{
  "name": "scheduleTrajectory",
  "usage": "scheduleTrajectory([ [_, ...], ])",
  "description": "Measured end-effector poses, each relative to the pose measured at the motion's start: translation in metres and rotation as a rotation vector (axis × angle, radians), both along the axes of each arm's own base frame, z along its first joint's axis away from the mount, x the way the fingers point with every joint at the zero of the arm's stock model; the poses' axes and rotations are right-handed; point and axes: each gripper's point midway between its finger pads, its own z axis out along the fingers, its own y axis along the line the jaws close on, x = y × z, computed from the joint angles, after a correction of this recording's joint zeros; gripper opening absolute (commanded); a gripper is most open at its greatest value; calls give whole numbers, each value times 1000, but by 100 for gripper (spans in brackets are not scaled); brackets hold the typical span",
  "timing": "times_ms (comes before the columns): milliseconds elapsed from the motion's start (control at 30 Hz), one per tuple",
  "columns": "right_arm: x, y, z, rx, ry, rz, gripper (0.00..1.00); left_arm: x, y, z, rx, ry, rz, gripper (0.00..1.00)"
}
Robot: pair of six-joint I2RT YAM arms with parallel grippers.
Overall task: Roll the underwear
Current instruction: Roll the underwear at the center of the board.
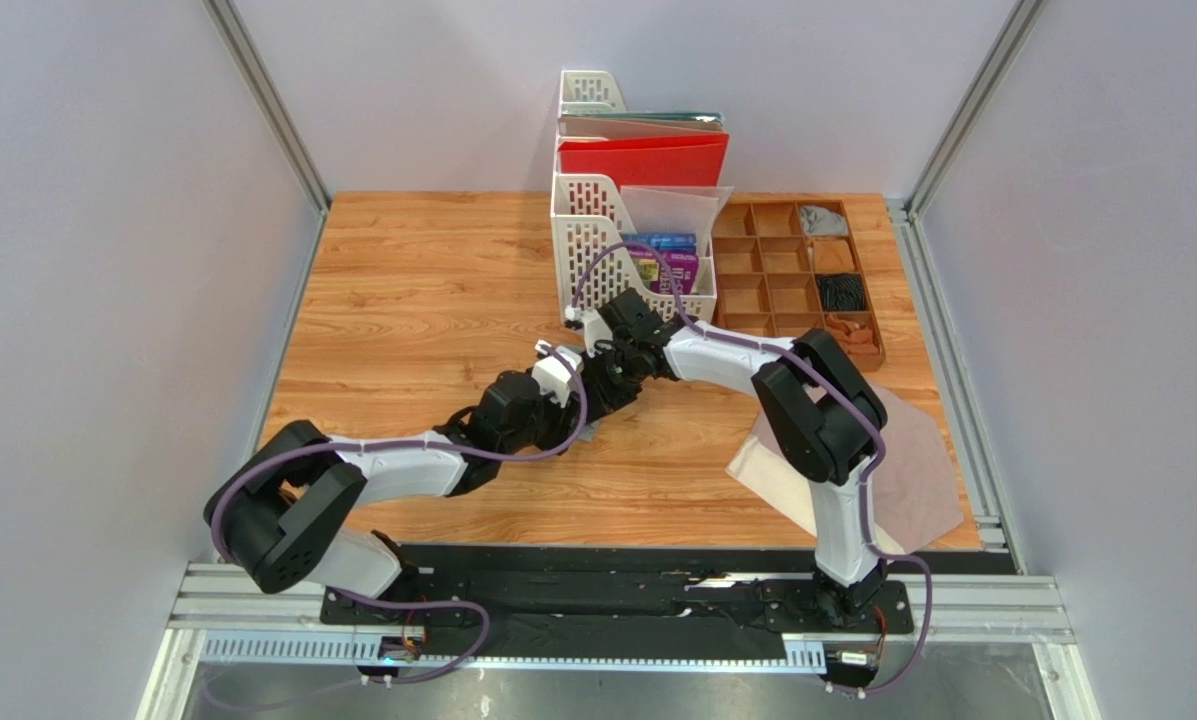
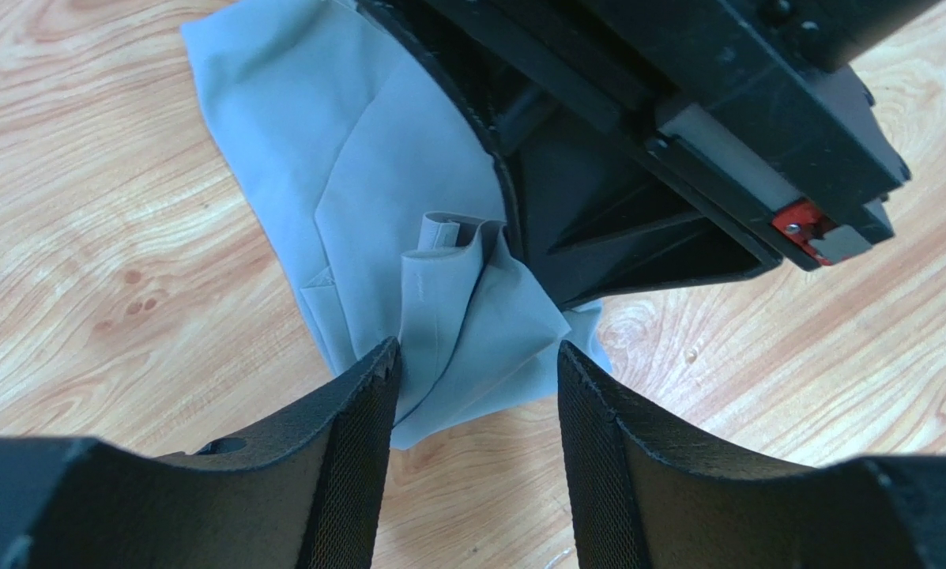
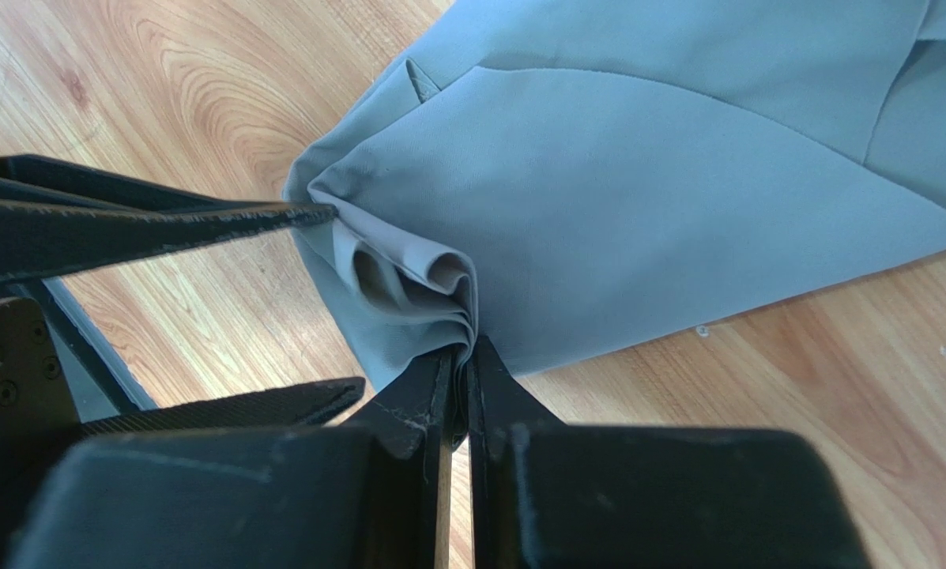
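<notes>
The grey underwear [image 2: 371, 178] lies on the wooden table, partly folded, with a bunched fold [image 3: 412, 273] at one corner. My right gripper [image 3: 463, 353] is shut on that fold, with cloth pinched between its jaws. My left gripper [image 2: 475, 368] stands open just in front of the same corner; one fingertip [image 2: 382, 356] touches the cloth edge and nothing is gripped. In the top view both grippers meet at mid-table, left gripper [image 1: 577, 398] and right gripper [image 1: 612, 375], and they hide most of the grey garment. The pinkish-beige underwear [image 1: 905, 458] lies flat at the right, by the right arm.
White file racks [image 1: 604, 225] with a red folder [image 1: 642, 158] stand at the back centre. A wooden compartment tray [image 1: 800, 278] with small items sits at the back right. Metal rails run along the table's sides and near edge.
</notes>
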Motion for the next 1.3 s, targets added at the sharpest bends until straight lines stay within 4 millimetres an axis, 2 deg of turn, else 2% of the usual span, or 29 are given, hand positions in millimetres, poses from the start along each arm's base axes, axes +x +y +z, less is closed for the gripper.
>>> scheduleTrajectory([
  [367, 2, 1, 1, 3, 8, -3, 6, -1, -6, -4, 27, -6, -29, 57],
  [433, 2, 1, 1, 6, 10, -3, 6, 0, -6, -6, 41, -4, -21, 52],
  [467, 2, 1, 1, 6, 10, -3, 6, 1, -6, -6, 47, -5, -16, 47],
  [500, 2, 1, 1, 7, 11, -3, 6, 2, -6, -7, 52, -7, -13, 37],
  [600, 2, 0, 1, 7, 12, -3, 6, 7, -1, -7, 75, -23, 15, 27],
  [667, 2, 0, 1, 8, 12, -3, 6, 11, 3, -7, 94, -35, 41, 22],
  [867, 2, 0, 1, 10, 16, -2, 7, 24, 7, -3, 127, -56, 93, 21],
  [967, 2, 0, 1, 10, 17, -2, 14, 28, 8, -3, 139, -58, 112, 20],
  [1000, 2, 0, 1, 10, 18, -3, 23, 29, 9, -4, 143, -57, 118, 20],
  [1100, 2, -1, 2, 11, 23, -10, 38, 29, 12, -11, 167, -38, 137, 20],
  [1200, 2, -3, 5, 15, 25, -21, 50, 29, 15, -19, 180, -14, 163, 18],
  [1300, 1, -10, 14, 20, 16, -42, 55, 31, 14, -18, 159, -2, 197, 19],
])
